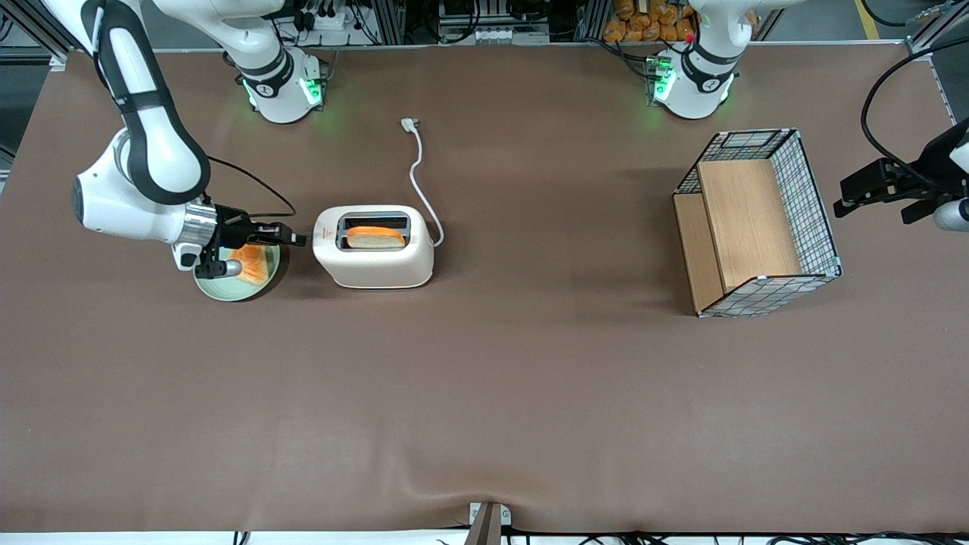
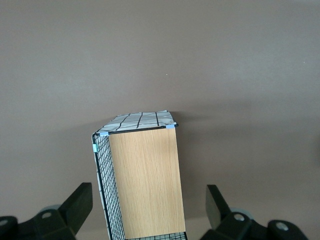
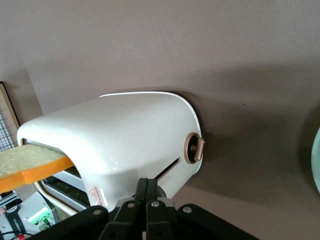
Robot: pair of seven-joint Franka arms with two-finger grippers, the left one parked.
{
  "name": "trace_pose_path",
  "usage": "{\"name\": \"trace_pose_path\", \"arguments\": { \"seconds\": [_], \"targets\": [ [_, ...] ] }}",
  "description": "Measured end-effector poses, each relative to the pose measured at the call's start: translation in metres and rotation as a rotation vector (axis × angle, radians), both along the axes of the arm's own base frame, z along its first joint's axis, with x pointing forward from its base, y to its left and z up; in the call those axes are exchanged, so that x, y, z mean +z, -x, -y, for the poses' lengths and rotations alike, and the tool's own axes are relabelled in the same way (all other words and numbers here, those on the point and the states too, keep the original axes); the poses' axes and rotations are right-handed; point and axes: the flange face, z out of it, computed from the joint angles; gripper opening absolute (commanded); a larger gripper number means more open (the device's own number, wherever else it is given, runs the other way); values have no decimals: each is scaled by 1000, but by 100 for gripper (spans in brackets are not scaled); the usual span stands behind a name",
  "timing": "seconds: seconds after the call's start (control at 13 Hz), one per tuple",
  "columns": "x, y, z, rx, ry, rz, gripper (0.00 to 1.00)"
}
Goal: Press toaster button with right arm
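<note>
The black two-finger gripper (image 1: 297,239) on the white jointed right arm (image 1: 147,151) is held level right at the end face of the cream-white rounded two-slot toaster (image 1: 375,250), and in the wrist view its fingers (image 3: 147,192) are seen pinched together with nothing between them, so it's clenched shut on air. The small pale lever tab that counts as the toaster button (image 3: 161,175) can't really be made out; only a dark slanted slot is seen on that end face just past the fingertips, with a round bronze-coloured knob (image 3: 194,148) beside it. A slice of orange-crusted bread (image 1: 375,238) is seen standing tall out of the toaster's slot nearer the front camera, so pretty clearly nothing's been pushed down yet. Contact with the toaster can't be confirmed. A pale green round plate (image 1: 227,291) with another bread slice (image 1: 252,263) is found under the wrist, just beside the toaster. What's left, by the look of it: the tab to be reached and pressed down.
</note>
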Motion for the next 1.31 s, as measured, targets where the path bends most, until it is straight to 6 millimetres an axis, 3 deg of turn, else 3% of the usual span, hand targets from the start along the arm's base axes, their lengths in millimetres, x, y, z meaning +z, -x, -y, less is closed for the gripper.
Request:
{"name": "trace_pose_path", "arguments": {
  "seconds": [0.85,1.31],
  "targets": [
    [-46,4,0,-3,-63,-33,0],
    [-55,4,1,0,-78,-33,0]
  ]
}}
